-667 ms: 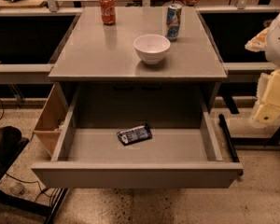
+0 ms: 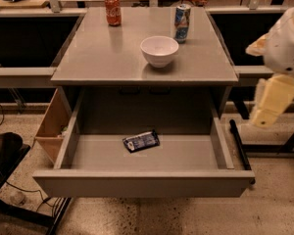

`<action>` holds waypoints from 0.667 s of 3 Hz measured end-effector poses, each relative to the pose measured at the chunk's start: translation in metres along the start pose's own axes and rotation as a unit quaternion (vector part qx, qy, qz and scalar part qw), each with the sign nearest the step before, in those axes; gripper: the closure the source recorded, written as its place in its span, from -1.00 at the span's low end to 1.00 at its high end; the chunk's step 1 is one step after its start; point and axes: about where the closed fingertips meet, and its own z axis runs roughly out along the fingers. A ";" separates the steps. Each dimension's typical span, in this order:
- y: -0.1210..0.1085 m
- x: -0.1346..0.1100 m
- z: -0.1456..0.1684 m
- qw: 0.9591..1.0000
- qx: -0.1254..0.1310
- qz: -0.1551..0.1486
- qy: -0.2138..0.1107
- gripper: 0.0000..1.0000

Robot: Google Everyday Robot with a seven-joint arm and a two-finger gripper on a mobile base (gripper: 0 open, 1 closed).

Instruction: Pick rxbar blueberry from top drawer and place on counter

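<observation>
One item to move, and it has not been picked up yet. At far left, a tan wooden drawer (image 2: pixel 51 126) stands open beside the grey unit; it is not part of the job. On the grey surface (image 2: pixel 98 58), a red can (image 2: pixel 112 10) stands upright at the far left corner. Below the surface the top drawer (image 2: pixel 142 184) is pulled well out toward the near side, so the opening step looks done. The snack bar (image 2: pixel 141 141) lies flat on the drawer floor, slightly left of middle and toward the far wall. It is turned at a slight angle with nothing touching it. Up on the surface, a white bowl (image 2: pixel 159 50) sits around the middle, and a blue-and-white can (image 2: pixel 182 22) stands just beyond it to the right. At far right, the claw (image 2: pixel 269 102) hangs off the right side of the unit, outside the drawer and well apart from the bar. It is open; nothing is visibly in it. Left to do, as I judge it: reach into the drawer, grasp the bar, lift it out, set it on the surface. The bare near-left part of the surface looks like a workable spot.
</observation>
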 end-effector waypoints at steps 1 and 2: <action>-0.027 -0.031 0.064 0.999 0.008 -0.025 -0.026 -1.00; -0.046 -0.058 0.120 0.998 0.005 -0.045 -0.041 -1.00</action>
